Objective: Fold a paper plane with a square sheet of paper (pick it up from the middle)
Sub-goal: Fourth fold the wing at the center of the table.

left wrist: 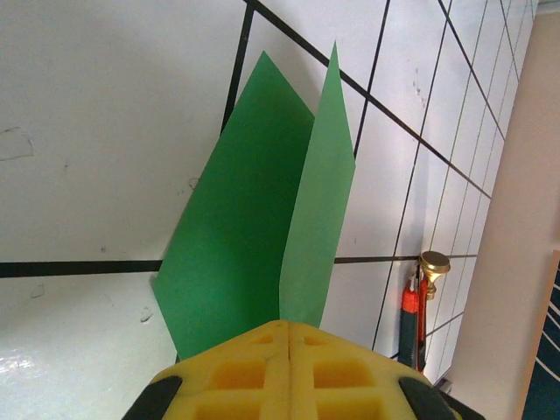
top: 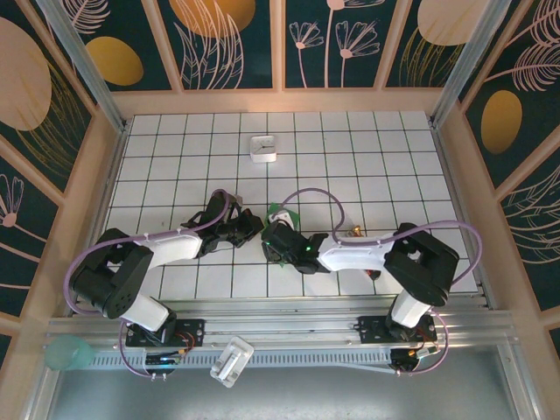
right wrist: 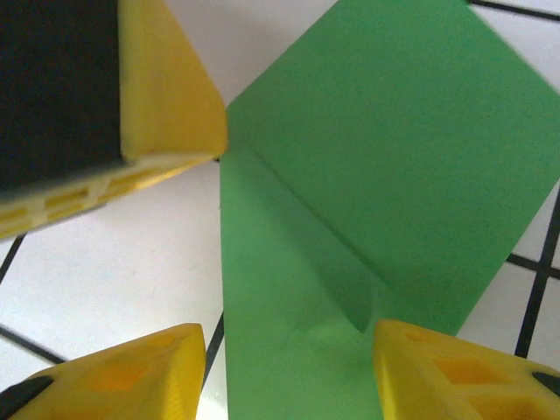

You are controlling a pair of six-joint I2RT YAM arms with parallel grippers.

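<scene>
Two arms reach in from the near edge of the table, their tips meeting around the middle of the tiled top. On my left, the left gripper [top: 255, 224] has its yellow fingers [left wrist: 236, 372] pressed flat together, and from its wrist camera I see them clamped on the near edge of the square sheet of paper [left wrist: 236, 227], right where a crease runs up from the fingertips. One darker panel of the green sheet lies on the white tiles, while a lighter, narrower panel stands up along that crease. From above, the sheet [top: 282, 213] shows as a small green patch between the two grippers, with a small white box [top: 262, 149] well beyond it toward the far edge. Moving right, the right gripper [top: 273, 241] has its fingers [right wrist: 131, 372] apart, one on each side of the sheet [right wrist: 411, 149] and holding nothing; the left gripper's tip [right wrist: 162, 105] touches the paper's corner there. Farther right, a red-and-black screwdriver [left wrist: 411, 319] lies on the tiles by the right arm's forearm.
</scene>
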